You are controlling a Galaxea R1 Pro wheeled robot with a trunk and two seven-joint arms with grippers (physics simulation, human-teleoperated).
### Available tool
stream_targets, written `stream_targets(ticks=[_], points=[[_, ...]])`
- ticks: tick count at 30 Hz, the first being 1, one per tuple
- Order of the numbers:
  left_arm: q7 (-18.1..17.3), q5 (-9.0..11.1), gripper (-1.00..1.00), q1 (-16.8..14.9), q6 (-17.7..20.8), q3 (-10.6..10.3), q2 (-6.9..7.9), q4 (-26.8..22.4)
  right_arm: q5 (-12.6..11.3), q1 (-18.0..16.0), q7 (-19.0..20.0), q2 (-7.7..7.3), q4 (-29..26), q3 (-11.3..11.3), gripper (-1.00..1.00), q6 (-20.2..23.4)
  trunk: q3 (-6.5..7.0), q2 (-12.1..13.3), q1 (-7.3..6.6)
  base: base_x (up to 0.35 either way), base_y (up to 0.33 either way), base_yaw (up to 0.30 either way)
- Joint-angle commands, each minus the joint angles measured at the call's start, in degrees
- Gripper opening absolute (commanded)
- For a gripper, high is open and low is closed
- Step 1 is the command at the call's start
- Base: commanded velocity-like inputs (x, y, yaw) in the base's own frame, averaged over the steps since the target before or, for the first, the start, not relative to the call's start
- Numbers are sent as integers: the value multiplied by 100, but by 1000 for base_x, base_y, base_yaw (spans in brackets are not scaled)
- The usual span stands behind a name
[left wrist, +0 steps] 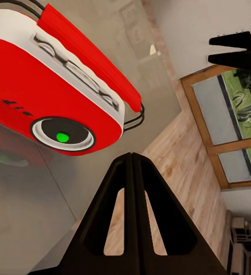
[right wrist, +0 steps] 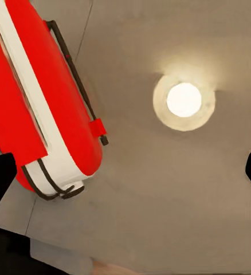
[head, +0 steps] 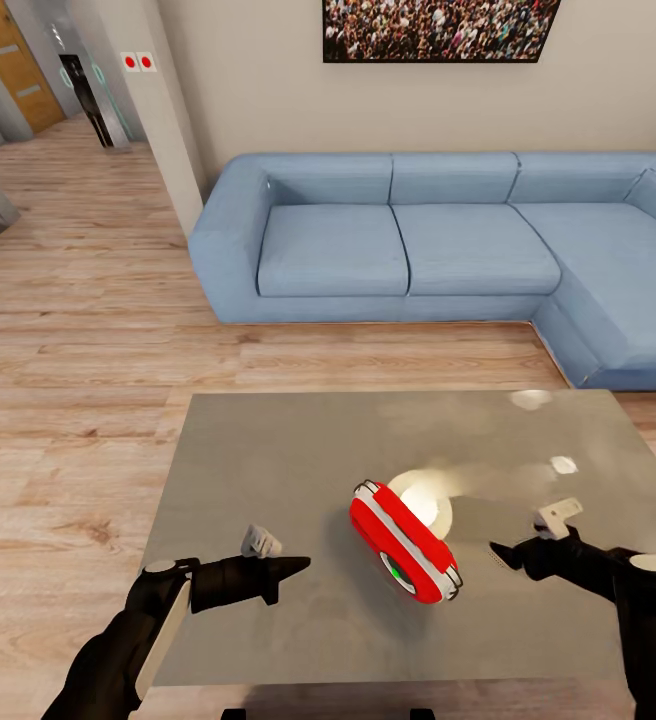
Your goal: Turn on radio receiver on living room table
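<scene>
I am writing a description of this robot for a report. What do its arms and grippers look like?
Both arms are matte black. Each carries a small pale grey block near the wrist. The left gripper and right gripper end in black, pointed, wedge-shaped fingers with long slots cut through them. A round light-grey cap sits on each forearm joint.

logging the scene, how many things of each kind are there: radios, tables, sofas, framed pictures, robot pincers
radio receiver: 1
table: 1
sofa: 1
framed picture: 1
pincers, left pincer and right pincer: 2
total: 6

Red radio receiver [head: 404,541] on grey table [head: 268,450]
</scene>
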Motion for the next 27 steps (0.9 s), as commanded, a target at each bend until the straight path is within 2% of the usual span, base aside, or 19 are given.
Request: stream_targets(ticks=[1, 3, 6, 7, 8, 19, 27], points=[[2, 0, -100, 0, 0, 0, 0, 0, -2, 0, 33, 0, 0, -75, 100, -37, 0, 0, 0, 0, 0, 0], [4, 0, -100, 0, 0, 1, 0, 0, 10, 1, 120, 1, 5, -293, 100, -152, 0, 0, 0, 0, 0, 0], [73, -1, -100, 0, 3, 4, 0, 0, 36, 1, 177, -4, 22, -478, 100, -259, 0, 0, 0, 0, 0, 0], [134, 3, -100, 0, 4, 2, 0, -1, 47, 1, 188, -13, 25, -634, 100, -290, 0, 0, 0, 0, 0, 0], [146, 6, -100, 0, 6, 2, 0, -4, 50, 1, 190, -15, 23, -670, 100, -297, 0, 0, 0, 0, 0, 0], [155, 8, -100, 0, 6, 9, 7, -18, 53, 1, 201, -17, 12, -805, 100, -305, 0, 0, 0, 0, 0, 0], [155, 1, -100, 0, 4, 3, 1, -36, 53, 1, 207, -17, 11, -807, 100, -301, 0, 0, 0, 0, 0, 0]])
